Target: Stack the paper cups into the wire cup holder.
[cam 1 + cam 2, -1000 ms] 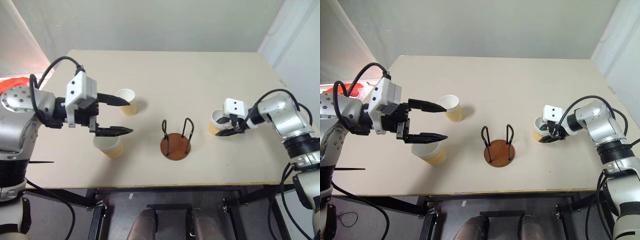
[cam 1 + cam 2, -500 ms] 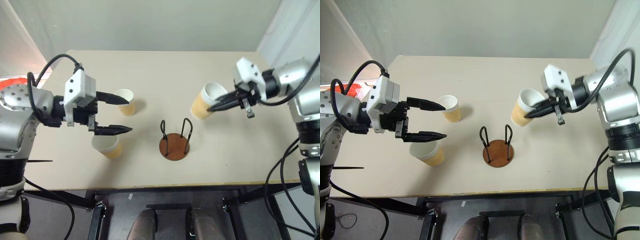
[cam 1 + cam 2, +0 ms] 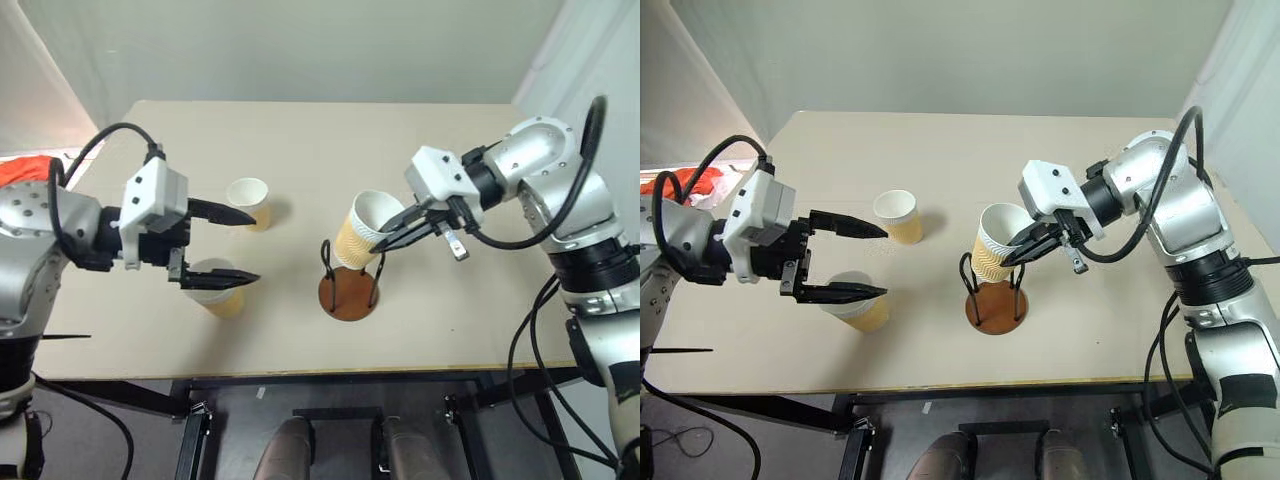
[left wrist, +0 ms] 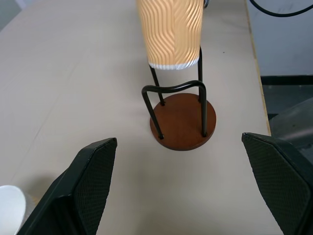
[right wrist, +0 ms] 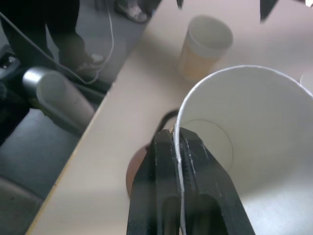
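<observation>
The cup holder stands near the table's front edge, empty, its two wire loops upright. One paper cup hangs tilted just above it, its base over the loops; it must come upright and go straight down between them. The right gripper, the nearer one, is pinched tight on that cup's rim. Two more cups, three in all, stand on the table: the far cup and the near cup. The left gripper hangs wide open and empty over the near one
</observation>
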You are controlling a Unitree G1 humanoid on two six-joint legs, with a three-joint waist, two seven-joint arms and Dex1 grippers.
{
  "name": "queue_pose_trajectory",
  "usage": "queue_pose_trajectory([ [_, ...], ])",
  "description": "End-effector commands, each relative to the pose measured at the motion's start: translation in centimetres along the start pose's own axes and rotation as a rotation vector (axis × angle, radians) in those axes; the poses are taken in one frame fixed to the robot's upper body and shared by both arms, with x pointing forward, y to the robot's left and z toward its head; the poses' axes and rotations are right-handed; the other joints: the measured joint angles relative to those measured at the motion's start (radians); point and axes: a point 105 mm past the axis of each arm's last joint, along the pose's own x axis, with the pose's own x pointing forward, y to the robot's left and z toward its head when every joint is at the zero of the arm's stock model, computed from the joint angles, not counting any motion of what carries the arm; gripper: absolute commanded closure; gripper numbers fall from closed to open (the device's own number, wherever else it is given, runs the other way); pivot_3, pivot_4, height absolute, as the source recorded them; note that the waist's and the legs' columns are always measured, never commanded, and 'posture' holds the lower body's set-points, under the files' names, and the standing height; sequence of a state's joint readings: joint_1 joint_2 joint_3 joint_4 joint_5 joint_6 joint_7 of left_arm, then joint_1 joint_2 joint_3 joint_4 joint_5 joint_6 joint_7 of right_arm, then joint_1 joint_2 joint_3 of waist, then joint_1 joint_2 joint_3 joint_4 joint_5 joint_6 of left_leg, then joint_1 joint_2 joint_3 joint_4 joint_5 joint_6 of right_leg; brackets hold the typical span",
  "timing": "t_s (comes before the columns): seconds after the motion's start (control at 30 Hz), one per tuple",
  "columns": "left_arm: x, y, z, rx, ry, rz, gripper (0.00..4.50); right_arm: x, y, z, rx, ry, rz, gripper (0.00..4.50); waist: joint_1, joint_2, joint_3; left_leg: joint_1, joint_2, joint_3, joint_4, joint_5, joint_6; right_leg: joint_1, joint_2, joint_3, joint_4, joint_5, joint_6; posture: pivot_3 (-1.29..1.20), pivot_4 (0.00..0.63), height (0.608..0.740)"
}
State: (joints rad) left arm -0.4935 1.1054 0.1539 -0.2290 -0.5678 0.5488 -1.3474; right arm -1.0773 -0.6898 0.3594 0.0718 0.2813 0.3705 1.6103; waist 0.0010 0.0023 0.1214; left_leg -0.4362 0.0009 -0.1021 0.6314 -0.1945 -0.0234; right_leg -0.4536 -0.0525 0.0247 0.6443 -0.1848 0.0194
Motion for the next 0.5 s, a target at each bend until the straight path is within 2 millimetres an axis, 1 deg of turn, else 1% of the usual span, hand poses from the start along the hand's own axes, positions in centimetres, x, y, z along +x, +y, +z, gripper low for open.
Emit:
queue_pose_trajectory([
  [0.03,-0.8,-0.2,1.1,0.045,-0.005,0.025,0.00,-0.1,-0.1,0.3,-0.037,0.021,0.000,4.24,0.000,0.000,0.000,0.000,0.000,0.000,0.000,0.000,0.000,0.000,0.000,0.000,0.000,0.000,0.000,0.00,0.150,0.740],
  [0.1,-0.9,-0.3,1.0,0.045,0.006,0.022,0.00,0.1,-0.2,-0.1,-0.035,0.043,0.001,3.81,0.000,0.000,0.000,0.000,0.000,0.000,0.000,0.000,0.000,0.000,0.000,0.000,0.000,0.000,0.000,0.00,0.150,0.740],
  [0.23,-1.0,-0.4,0.5,0.088,0.092,0.022,0.00,0.2,-0.4,-0.5,-0.026,0.059,-0.005,2.45,0.000,0.000,0.000,0.000,0.000,0.000,0.000,0.000,0.000,0.000,0.000,0.000,0.000,0.000,0.000,0.00,0.150,0.740],
  [0.27,-1.0,-0.5,0.5,0.101,0.114,0.010,0.00,0.2,-0.5,-0.4,-0.024,0.056,-0.007,2.18,0.000,0.000,0.000,0.000,0.000,0.000,0.000,0.000,0.000,0.000,0.000,0.000,0.000,0.000,0.000,0.00,0.150,0.740],
  [0.37,-1.2,-0.7,0.1,0.156,0.208,-0.030,0.00,0.1,-0.3,0.1,-0.012,0.023,-0.008,1.18,0.000,0.000,0.000,0.000,0.000,0.000,0.000,0.000,0.000,0.000,0.000,0.000,0.000,0.000,-0.001,0.00,0.150,0.740],
  [0.43,-1.5,-0.8,-0.3,0.177,0.267,-0.062,0.00,-0.2,-0.2,0.7,0.003,-0.020,-0.009,0.43,0.000,0.000,0.000,0.000,0.000,0.000,0.000,0.000,0.000,0.000,0.000,0.000,0.000,0.000,-0.001,0.00,0.150,0.740],
  [0.47,-1.7,-0.8,-0.5,0.184,0.294,-0.081,0.00,-0.2,-0.1,1.1,0.010,-0.049,-0.014,0.16,0.000,0.000,0.000,0.000,0.000,0.000,0.000,0.000,-0.001,-0.001,0.000,0.000,0.000,0.000,-0.001,0.00,0.150,0.740],
  [0.5,-2.0,-0.9,-0.8,0.187,0.324,-0.106,0.00,-0.3,-0.4,1.7,0.021,-0.099,-0.039,0.06,0.000,0.000,0.000,-0.001,0.000,0.000,0.000,-0.001,-0.001,-0.001,0.000,0.000,0.000,-0.001,-0.001,0.00,0.150,0.740],
])
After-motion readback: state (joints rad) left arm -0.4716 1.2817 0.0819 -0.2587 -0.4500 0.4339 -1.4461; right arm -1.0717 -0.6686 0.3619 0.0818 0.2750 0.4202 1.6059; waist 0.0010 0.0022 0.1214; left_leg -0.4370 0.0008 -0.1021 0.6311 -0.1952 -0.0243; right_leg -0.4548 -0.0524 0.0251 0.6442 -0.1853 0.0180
